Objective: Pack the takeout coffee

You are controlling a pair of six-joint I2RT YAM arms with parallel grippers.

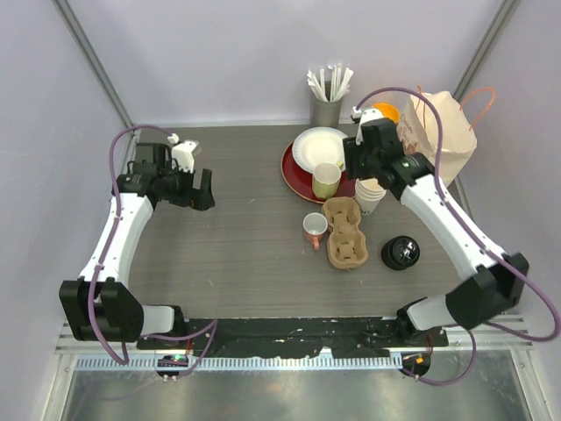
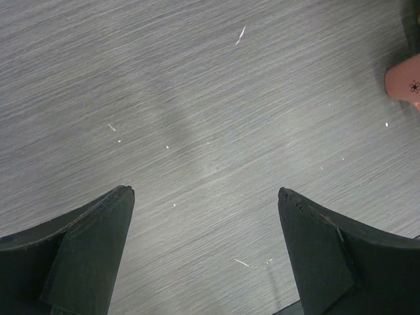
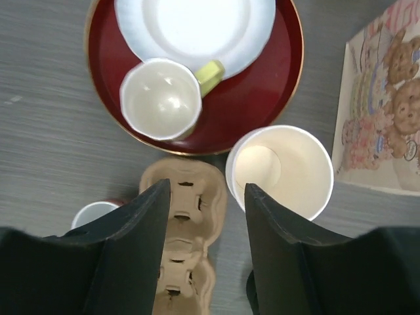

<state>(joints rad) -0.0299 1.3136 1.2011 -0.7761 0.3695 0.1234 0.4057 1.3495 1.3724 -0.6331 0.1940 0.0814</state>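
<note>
matt grey wood-grain surface (image 2: 197, 98); glossy red tray (image 3: 262, 111); smooth cream paper cup (image 3: 282, 167); rough brown moulded-pulp cup carrier (image 3: 190, 197); shiny black plastic lid (image 1: 401, 253).

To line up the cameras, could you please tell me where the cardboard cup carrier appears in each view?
Top external: the cardboard cup carrier sits right of centre.
Left wrist: not in it.
Right wrist: the cardboard cup carrier is at bottom centre.
Shared landmark: the red tray just beyond it.
</note>
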